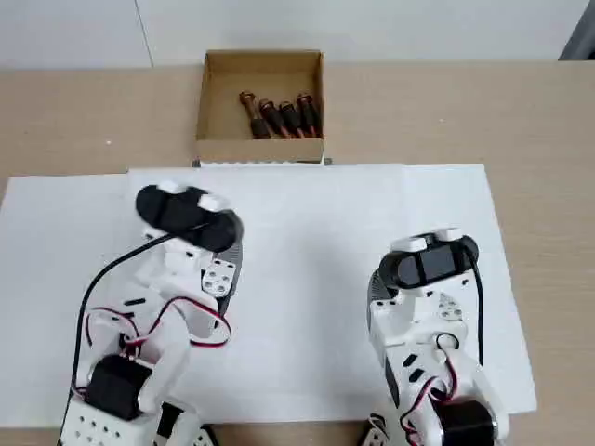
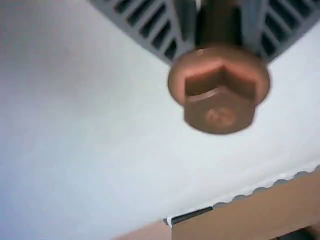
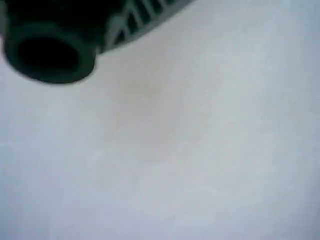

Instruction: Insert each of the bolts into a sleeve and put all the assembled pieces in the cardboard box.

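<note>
Plainly, the left gripper (image 2: 218, 27) clamped the bolt (image 2: 219, 90) and the right gripper (image 3: 107, 22) clamped the sleeve (image 3: 47, 52), well apart over the paper (image 1: 316, 269), short of the box (image 1: 263, 149). Meeting off-axis could jam the bolt or knock it loose.

I take this for a robotics lab bench: a wooden table (image 1: 539, 121), a white paper sheet (image 1: 307, 279) over it, a plain wall (image 1: 372, 23) behind.
</note>
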Available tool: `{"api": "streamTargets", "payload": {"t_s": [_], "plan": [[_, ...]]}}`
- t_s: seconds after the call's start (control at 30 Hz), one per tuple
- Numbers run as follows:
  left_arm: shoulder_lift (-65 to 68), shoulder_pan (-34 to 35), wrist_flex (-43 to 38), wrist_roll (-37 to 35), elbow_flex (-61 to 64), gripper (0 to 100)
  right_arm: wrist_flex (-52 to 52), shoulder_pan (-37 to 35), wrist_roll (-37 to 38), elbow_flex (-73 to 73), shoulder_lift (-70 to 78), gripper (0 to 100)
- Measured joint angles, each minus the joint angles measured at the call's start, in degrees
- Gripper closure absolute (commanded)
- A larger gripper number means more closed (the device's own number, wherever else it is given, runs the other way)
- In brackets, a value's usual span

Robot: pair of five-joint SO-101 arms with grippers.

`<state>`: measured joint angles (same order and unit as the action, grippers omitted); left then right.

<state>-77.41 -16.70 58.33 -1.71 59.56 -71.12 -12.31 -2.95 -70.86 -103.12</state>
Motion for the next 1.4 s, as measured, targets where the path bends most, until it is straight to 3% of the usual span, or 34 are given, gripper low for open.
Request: {"api": "streamTargets", "payload": {"t_s": [0.2,0.47,0.6,1.03,1.4], "plan": [[-4.3,0.0,-3.0,-10.4,5.1,99,8.2,-3.3,0.0,-7.2,-0.1,99.6],[-12.1,0.0,-9.4,-14.0,15.9,99,22.1,-14.0,3.8,-17.1,0.0,99.6],[-16.4,0.0,-9.6,-20.7,19.3,99,27.2,-18.4,6.4,-20.3,0.0,99.6],[-25.9,0.0,-9.6,-33.4,20.0,99,30.9,-27.4,13.5,-24.5,0.0,99.6],[-25.9,-6.4,-9.7,-35.0,20.0,99,36.0,-31.3,15.6,-24.6,0.0,99.6]]}}
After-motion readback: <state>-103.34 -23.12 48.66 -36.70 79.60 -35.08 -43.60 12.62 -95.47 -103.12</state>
